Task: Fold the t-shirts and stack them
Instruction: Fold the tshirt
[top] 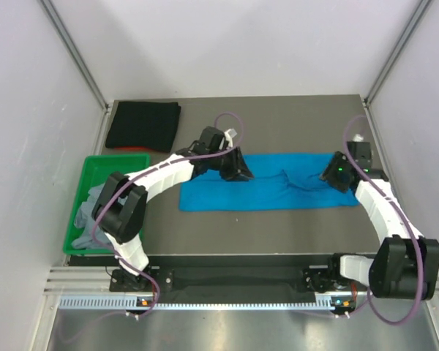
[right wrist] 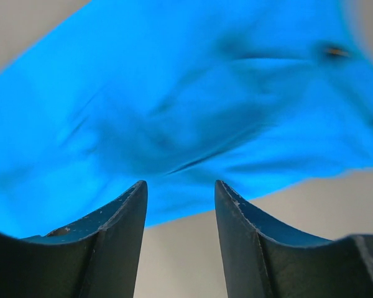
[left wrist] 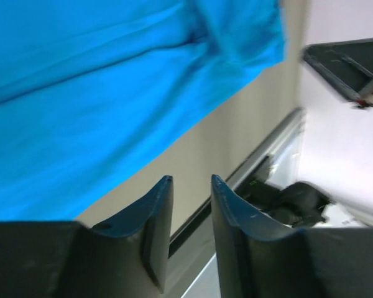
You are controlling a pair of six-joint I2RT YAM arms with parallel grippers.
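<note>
The bright blue t-shirt (top: 267, 191) lies as a long folded strip across the middle of the table, with wrinkles near its right end. My left gripper (top: 236, 172) hovers over the middle of its width left of centre. In the left wrist view this gripper (left wrist: 191, 179) is open and empty, and the blue cloth (left wrist: 93, 105) lies ahead of it. My right gripper (top: 329, 178) is over the strip's right part. Its wrist view shows it (right wrist: 180, 183) open over the blue shirt (right wrist: 186, 105). A folded black t-shirt (top: 143, 126) lies at the back left. A grey t-shirt (top: 88, 212) sits crumpled in the bin.
A green plastic bin (top: 113, 162) stands on the table at its left edge. Grey walls and aluminium posts close in the table at the back and on both sides. A bare strip of table (top: 263, 230) runs between the blue shirt and the arm bases.
</note>
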